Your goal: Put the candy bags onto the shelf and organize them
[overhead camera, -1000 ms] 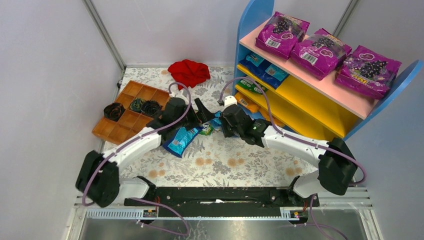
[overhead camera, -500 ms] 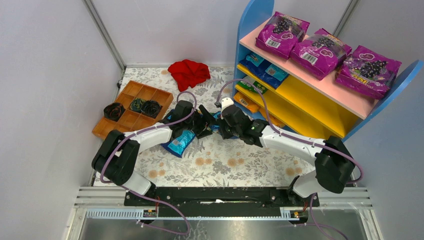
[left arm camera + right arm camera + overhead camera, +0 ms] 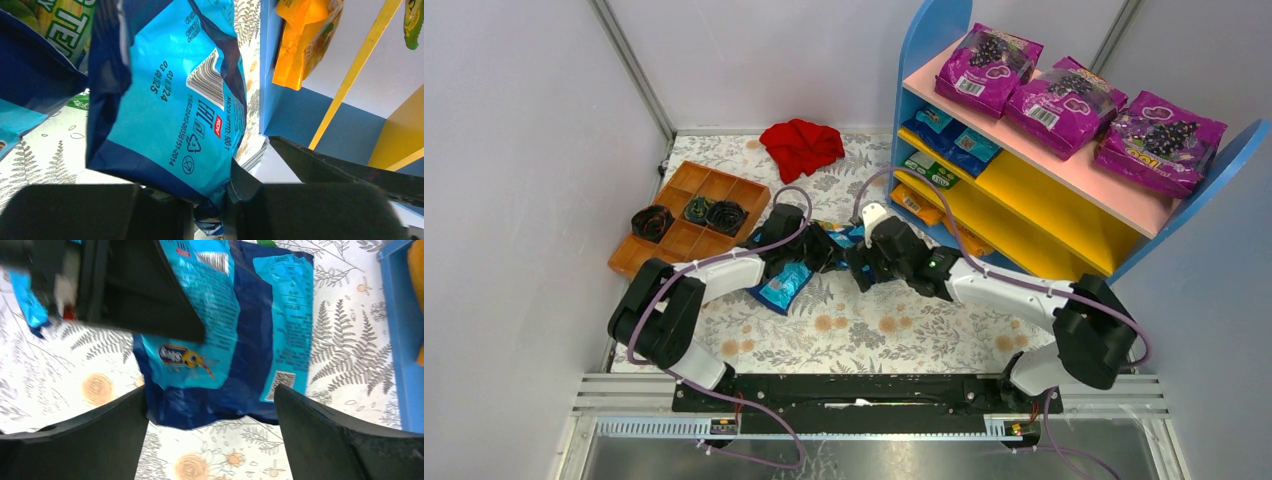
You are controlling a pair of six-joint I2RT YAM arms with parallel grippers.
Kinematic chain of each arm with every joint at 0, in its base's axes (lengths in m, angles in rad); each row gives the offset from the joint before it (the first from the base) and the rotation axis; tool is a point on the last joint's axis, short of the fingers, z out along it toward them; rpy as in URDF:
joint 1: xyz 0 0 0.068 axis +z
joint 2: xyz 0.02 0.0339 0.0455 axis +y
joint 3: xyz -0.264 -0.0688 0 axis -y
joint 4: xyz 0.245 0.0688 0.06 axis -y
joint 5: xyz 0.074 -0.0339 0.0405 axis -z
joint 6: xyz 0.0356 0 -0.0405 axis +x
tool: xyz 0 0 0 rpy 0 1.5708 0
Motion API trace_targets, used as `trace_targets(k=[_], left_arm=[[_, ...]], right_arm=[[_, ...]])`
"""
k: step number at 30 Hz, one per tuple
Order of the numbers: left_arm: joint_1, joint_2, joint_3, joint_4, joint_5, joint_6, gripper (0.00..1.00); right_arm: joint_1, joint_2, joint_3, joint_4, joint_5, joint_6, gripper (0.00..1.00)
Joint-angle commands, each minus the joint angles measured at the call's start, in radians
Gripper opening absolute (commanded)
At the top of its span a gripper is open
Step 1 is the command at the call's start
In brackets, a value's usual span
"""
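Note:
A bright blue candy bag hangs in front of my left gripper, which is shut on the bag's lower edge. In the top view this bag sits between my left gripper and my right gripper, just left of the shelf. My right gripper stands wide open beside the same bag, its fingers apart from it. A second blue bag lies on the table. Blue bags and green bags lie on the shelf's yellow boards, and orange bags on its blue bottom board.
Three magenta grape bags lie on the pink top board. A red cloth sits at the back. A brown compartment tray with dark rolled items stands at the left. A green bag lies under the arms.
My left arm has reached in toward the right gripper and closed on the blue bag. The right gripper, shut on that bag before, has sprung wide open and let it go.

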Motion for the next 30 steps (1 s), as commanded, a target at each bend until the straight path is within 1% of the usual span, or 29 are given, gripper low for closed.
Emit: trace_targets(k=[1, 3, 6, 7, 9, 10, 12, 14, 17, 19, 22, 27, 30], left_arm=[[0.035, -0.030, 0.004, 0.061, 0.132, 0.020, 0.20], [0.043, -0.041, 0.005, 0.066, 0.171, 0.029, 0.20], [0.050, -0.065, 0.010, 0.074, 0.233, 0.039, 0.20], [0.052, -0.070, 0.012, 0.077, 0.254, 0.042, 0.20], [0.056, -0.081, 0.014, 0.077, 0.290, 0.038, 0.18], [0.057, -0.087, 0.012, 0.085, 0.304, 0.032, 0.16], [0.061, -0.102, 0.007, 0.093, 0.325, 0.023, 0.13], [0.065, -0.115, 0.001, 0.097, 0.340, 0.013, 0.12], [0.068, -0.134, -0.018, 0.132, 0.366, -0.026, 0.12], [0.071, -0.146, -0.032, 0.146, 0.377, -0.044, 0.12], [0.074, -0.160, -0.046, 0.155, 0.379, -0.059, 0.12], [0.077, -0.165, -0.053, 0.179, 0.391, -0.078, 0.12], [0.082, -0.168, -0.057, 0.180, 0.396, -0.081, 0.12]], right_arm=[[0.003, -0.136, -0.178, 0.230, 0.002, -0.293, 1.00], [0.003, -0.205, -0.312, 0.398, -0.087, -0.429, 1.00], [0.003, -0.288, -0.503, 0.673, -0.153, -0.571, 1.00], [0.002, -0.297, -0.543, 0.722, -0.203, -0.641, 1.00], [0.003, -0.291, -0.580, 0.739, -0.327, -0.762, 1.00], [0.003, -0.282, -0.582, 0.747, -0.350, -0.772, 1.00], [0.003, -0.254, -0.585, 0.790, -0.329, -0.750, 1.00], [0.003, -0.220, -0.594, 0.862, -0.324, -0.744, 1.00], [0.002, -0.154, -0.605, 1.003, -0.243, -0.735, 1.00], [0.003, -0.111, -0.602, 1.061, -0.199, -0.744, 1.00], [0.003, -0.040, -0.580, 1.114, -0.198, -0.745, 1.00], [0.004, 0.117, -0.611, 1.395, -0.150, -0.711, 1.00], [0.007, 0.190, -0.642, 1.556, -0.089, -0.695, 1.00]])
